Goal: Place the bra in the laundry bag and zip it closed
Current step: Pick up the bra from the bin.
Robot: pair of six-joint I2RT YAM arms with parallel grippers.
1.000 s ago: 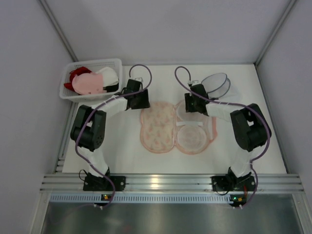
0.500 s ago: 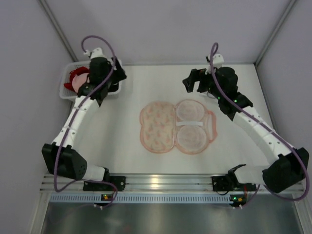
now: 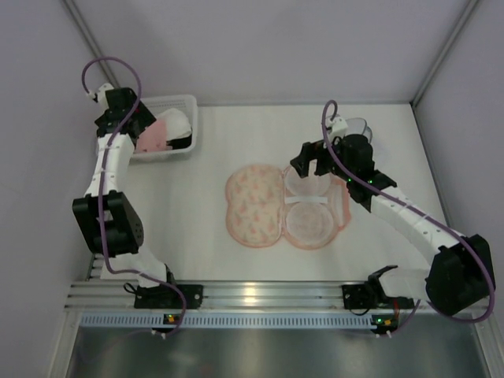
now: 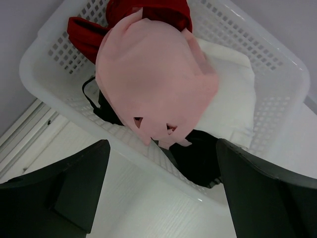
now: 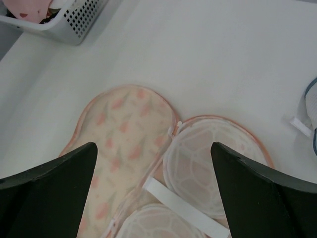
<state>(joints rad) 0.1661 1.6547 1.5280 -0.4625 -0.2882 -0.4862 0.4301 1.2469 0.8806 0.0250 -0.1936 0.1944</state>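
- Peach-orange fabric lies nearest you: the laundry bag (image 3: pixel 253 206) is unzipped and opened flat at the middle of the desk (image 3: pixel 197 181). Its floral half is on the left and its pale mesh-lined half on the right. Nothing is inside it.
- Your right claw (image 5: pixel 152 145) hangs over the bag's far rim with its fingers spread wide, gripping nothing and not touching the fabric.
- At the far left corner, the bra (image 4: pixel 153 84) sits in the white basket (image 4: pixel 277 114). It is on top of a red garment (image 4: pixel 148 9), a black garment (image 4: pixel 195 161) and a white garment (image 4: pixel 230 99).
- Your left claw (image 4: pixel 162 144) is above the basket, fingers apart, with the bra lying beyond them, out of their grip.
- By my reading you are at the first step, the pick-up. Next, bring the left claw down onto the pink cup alone and pinch only that fabric, since the black piece lies right beneath it. Then carry the bra to the open bag.
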